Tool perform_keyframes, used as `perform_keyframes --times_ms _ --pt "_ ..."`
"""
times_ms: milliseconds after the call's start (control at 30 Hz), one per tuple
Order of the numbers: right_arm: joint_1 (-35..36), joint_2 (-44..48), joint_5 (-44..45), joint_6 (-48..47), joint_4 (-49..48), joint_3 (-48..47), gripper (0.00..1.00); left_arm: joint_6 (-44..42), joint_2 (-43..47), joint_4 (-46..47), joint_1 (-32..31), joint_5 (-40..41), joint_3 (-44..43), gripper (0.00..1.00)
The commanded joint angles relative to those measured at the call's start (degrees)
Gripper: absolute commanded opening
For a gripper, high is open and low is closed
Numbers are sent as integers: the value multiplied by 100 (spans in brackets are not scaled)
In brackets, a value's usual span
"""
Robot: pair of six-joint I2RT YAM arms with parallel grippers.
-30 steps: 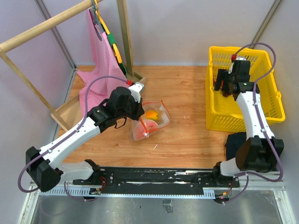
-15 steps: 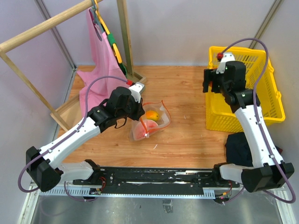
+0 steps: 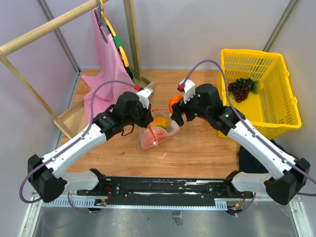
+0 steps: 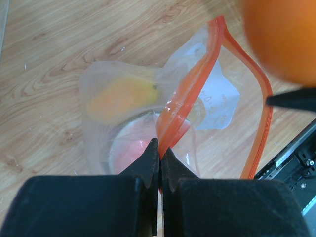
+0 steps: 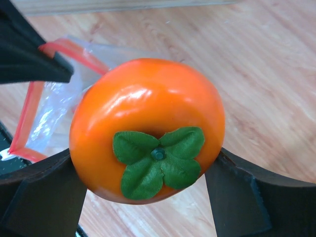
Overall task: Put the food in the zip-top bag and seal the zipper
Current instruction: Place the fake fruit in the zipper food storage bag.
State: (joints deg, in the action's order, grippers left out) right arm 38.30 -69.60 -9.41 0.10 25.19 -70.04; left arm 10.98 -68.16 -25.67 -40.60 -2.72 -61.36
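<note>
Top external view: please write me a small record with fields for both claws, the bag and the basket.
left claw: shut on the zipper, holding the bag mouth up
right claw: shut on the persimmon, close beside the bag mouth
zip-top bag: open, not sealed
inside the bag: mango, watermelon slice
yellow basket: grape bunch, lime

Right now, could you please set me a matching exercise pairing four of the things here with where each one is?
Things:
1. persimmon
2. grape bunch
3. mango
4. zipper

Places:
A. in the yellow basket
B. pinched by the left claw
C. held in the right claw
D. inside the zip-top bag

Pairs: 1-C, 2-A, 3-D, 4-B.
</note>
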Motion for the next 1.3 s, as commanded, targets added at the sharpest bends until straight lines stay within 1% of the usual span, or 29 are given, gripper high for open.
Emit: perform_keyframes --times_ms 0,133,433,500,700,833,933,1100,1200,1267 --pt "385 30 -594 223 -941 450 58 35 79 196 69 -144 24 0" --pt "652 -111 -843 288 -1264 646 59 49 123 242 96 -276 32 0" --pt "961 -370 -1011 278 -1393 859 62 88 190 317 146 -416 65 0" --pt "988 -321 -978 251 -1299 857 62 97 179 328 157 -443 68 0" --pt "1012 204 -938 238 -1149 793 63 123 145 341 179 -492 64 0" --pt "1071 315 -1213 281 -1173 728 63 132 124 335 201 -528 68 0" --pt "1093 223 -1381 336 -1279 818 63 141 126 337 206 -544 69 0" --pt "1092 -87 -1246 306 -1292 1016 63 141 134 341 210 -553 73 0" --pt "1091 -205 -976 341 -1341 1101 64 133 130 336 210 -575 76 1" --pt "1092 -231 -816 386 -1319 1100 65 135 141 336 206 -576 72 0"
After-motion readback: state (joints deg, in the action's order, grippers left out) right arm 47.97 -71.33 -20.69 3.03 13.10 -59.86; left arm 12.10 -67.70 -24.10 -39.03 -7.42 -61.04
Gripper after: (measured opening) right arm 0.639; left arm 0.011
